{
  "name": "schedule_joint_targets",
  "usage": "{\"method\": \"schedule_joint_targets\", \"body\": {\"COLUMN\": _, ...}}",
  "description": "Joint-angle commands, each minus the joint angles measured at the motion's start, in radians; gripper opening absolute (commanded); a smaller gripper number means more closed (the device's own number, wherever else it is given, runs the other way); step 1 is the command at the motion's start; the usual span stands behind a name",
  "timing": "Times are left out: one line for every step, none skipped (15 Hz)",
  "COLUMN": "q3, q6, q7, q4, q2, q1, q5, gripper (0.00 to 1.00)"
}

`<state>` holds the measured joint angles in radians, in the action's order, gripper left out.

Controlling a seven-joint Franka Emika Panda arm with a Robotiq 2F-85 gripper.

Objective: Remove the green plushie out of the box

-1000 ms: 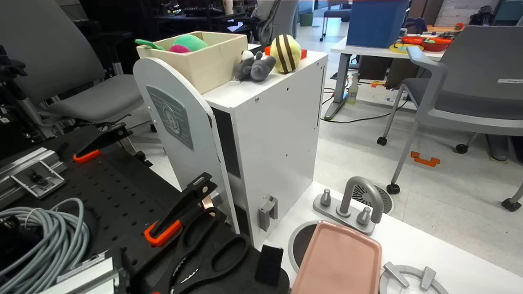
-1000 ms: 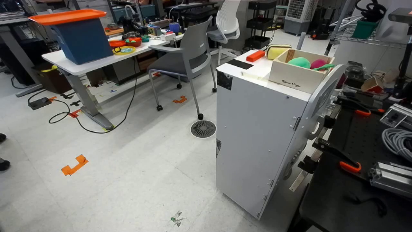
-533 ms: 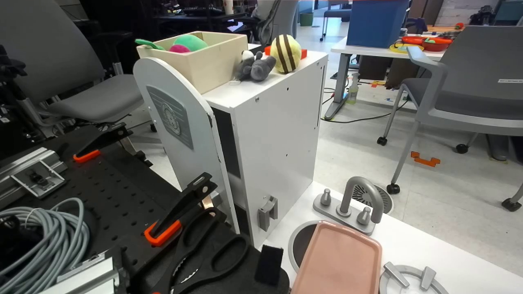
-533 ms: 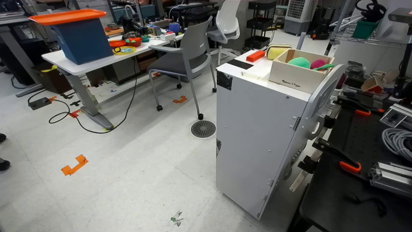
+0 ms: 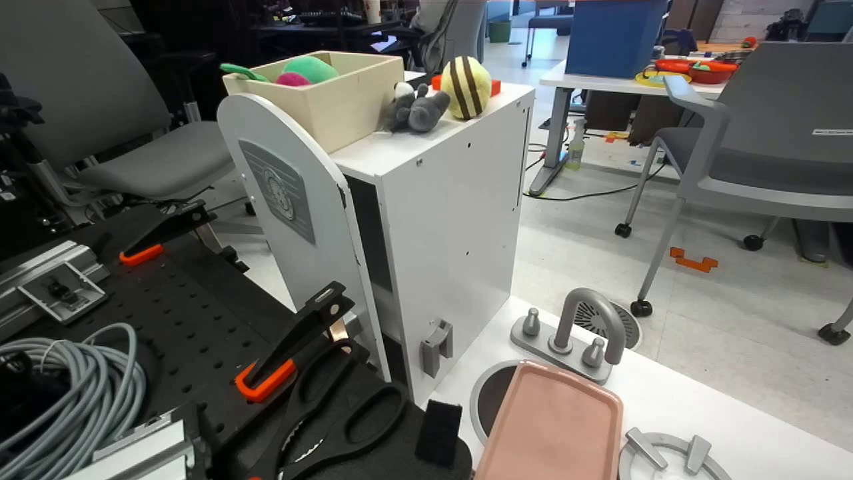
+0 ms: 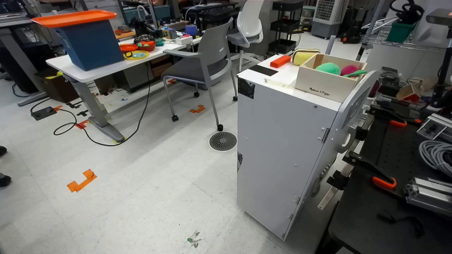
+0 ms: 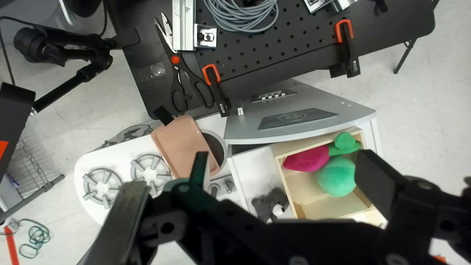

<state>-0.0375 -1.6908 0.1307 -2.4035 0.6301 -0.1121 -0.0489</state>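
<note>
Gripper [image 7: 284, 163], spread, partly hides the box [image 7: 302, 192] holding the green plushie [image 7: 336, 177].

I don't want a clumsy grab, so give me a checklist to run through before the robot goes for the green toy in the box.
1. Green toy inside the box: ok, it shows there in all three views.
2. Box open on top: ok, no lid on it.
3. Fingers open: ok, wide apart and holding nothing.
4. Fingers down at the green toy: not ok; neither exterior view shows them near the box.
5. Green toy clear of the pink toy: not ok; in the wrist view they appear to touch.
6. Box fastened to the cabinet: cannot tell.
</note>
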Motion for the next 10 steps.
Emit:
{"method": "schedule_joint_targets", "body": {"q3": -0.029, "q6": 0.0, "q7": -0.003, "q4": 0.044, "q2": -0.048, "q1": -0.008, "q5": 0.019, "gripper": 1.0}}
{"method": "schedule_joint_targets", "body": {"q3": -0.032, "q6": 0.008, "q7": -0.006, "q4": 0.044, "q2": -0.05, "q1": -0.009, "q5": 0.018, "gripper": 1.0}}
{"method": "schedule_joint_targets", "body": {"q3": -0.038, "q6": 0.016, "q7": -0.024, "q4": 0.039, "q2": -0.04, "q1": -0.007, "q5": 0.012, "gripper": 1.0}}
{"method": "schedule_joint_targets", "body": {"q3": -0.047, "q6": 0.026, "q7": -0.038, "q4": 0.036, "q2": -0.031, "q1": -0.005, "q5": 0.018, "gripper": 1.0}}
{"method": "schedule_joint_targets", "body": {"q3": -0.03, "q6": 0.006, "q7": -0.013, "q4": 0.024, "q2": -0.04, "q1": -0.008, "q5": 0.003, "gripper": 1.0}}
{"method": "schedule_joint_targets", "body": {"q3": -0.034, "q6": 0.007, "q7": -0.018, "q4": 0.024, "q2": -0.038, "q1": -0.008, "q5": 0.003, "gripper": 1.0}}
{"method": "schedule_joint_targets", "body": {"q3": -0.036, "q6": 0.007, "q7": -0.021, "q4": 0.024, "q2": -0.038, "q1": -0.009, "q5": 0.003, "gripper": 1.0}}
{"method": "schedule_joint_targets", "body": {"q3": -0.037, "q6": 0.007, "q7": -0.022, "q4": 0.024, "q2": -0.037, "q1": -0.009, "q5": 0.003, "gripper": 1.0}}
{"method": "schedule_joint_targets", "body": {"q3": -0.037, "q6": 0.007, "q7": -0.023, "q4": 0.024, "q2": -0.037, "q1": -0.009, "q5": 0.003, "gripper": 1.0}}
{"method": "schedule_joint_targets", "body": {"q3": -0.037, "q6": 0.007, "q7": -0.023, "q4": 0.024, "q2": -0.037, "q1": -0.009, "q5": 0.003, "gripper": 1.0}}
